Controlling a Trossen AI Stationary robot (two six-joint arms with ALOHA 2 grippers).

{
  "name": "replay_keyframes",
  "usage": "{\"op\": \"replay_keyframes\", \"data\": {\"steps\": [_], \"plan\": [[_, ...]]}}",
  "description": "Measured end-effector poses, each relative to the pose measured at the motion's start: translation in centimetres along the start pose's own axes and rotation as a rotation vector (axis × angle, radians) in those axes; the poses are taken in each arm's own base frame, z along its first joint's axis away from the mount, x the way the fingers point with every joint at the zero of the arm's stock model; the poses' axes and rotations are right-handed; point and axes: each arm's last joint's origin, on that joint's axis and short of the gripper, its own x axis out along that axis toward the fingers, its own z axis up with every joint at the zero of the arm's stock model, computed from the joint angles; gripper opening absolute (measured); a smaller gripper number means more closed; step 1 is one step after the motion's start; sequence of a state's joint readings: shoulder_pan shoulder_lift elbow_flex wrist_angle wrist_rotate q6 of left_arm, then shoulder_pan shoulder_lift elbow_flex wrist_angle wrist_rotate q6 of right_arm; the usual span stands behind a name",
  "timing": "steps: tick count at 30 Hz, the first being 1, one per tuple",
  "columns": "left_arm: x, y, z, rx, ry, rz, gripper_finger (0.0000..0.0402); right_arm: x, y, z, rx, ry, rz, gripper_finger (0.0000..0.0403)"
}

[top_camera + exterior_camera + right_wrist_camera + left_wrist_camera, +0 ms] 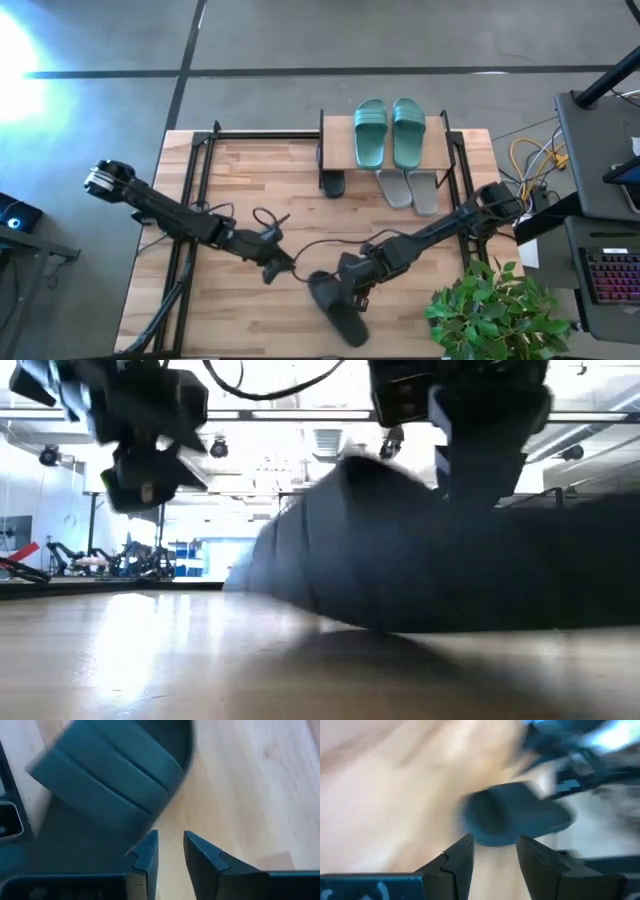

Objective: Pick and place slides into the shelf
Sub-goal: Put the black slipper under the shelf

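With the black slide (338,305) lying on the tabletop (240,180) near its front edge, settle the right tool (345,283), whose parted fingers hold nothing, over the strap before closing, keeping the partly closed, empty left tool (283,266) clear

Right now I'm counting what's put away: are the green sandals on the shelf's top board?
Yes, both green sandals lie side by side on the shelf top board.

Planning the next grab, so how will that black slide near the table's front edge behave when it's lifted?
The black slide looks like rubber, so probably light and grippy, not slippery. Its arched ribbed strap may flex when pinched. Lying flat, it should slide rather than roll.
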State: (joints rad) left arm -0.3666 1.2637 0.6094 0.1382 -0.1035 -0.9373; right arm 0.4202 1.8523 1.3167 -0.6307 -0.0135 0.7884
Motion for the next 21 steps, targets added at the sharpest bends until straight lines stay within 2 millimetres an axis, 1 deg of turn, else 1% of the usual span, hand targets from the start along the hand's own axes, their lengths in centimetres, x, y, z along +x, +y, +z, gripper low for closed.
{"op": "replay_keyframes", "data": {"steps": [2,6,8,11,13,16,19,21], "plan": [[-0.3,0.6,-0.3,-0.015,0.019,0.074,0.0134,0.0,0.1,-0.4,0.008,0.012,-0.020,0.0084],[-0.5,0.4,-0.4,-0.016,0.034,0.056,0.0134,-0.2,0.5,-1.2,-0.001,0.032,-0.036,0.0084],[-0.5,0.2,-0.5,-0.039,0.065,0.029,0.0134,-0.8,0.9,-1.7,-0.016,0.032,-0.019,0.0084],[-0.6,-0.3,-1.2,-0.073,0.139,-0.026,0.0134,-2.2,1.8,-2.4,-0.063,0.001,0.009,0.0084],[-0.7,-1.0,-2.0,-0.083,0.183,-0.062,0.0134,-3.0,2.6,-3.1,-0.154,-0.052,0.000,0.0084],[-1.1,-2.1,-3.4,-0.068,0.231,-0.103,0.0134,-3.3,3.9,-4.3,-0.399,-0.124,-0.024,0.0087],[-1.0,-2.7,-4.9,-0.033,0.231,-0.092,0.0134,-2.8,4.9,-5.5,-0.669,-0.167,-0.091,0.0102],[-0.9,-3.0,-5.8,-0.014,0.221,-0.086,0.0134,-2.1,5.2,-6.0,-0.780,-0.182,-0.163,0.0118]]}}
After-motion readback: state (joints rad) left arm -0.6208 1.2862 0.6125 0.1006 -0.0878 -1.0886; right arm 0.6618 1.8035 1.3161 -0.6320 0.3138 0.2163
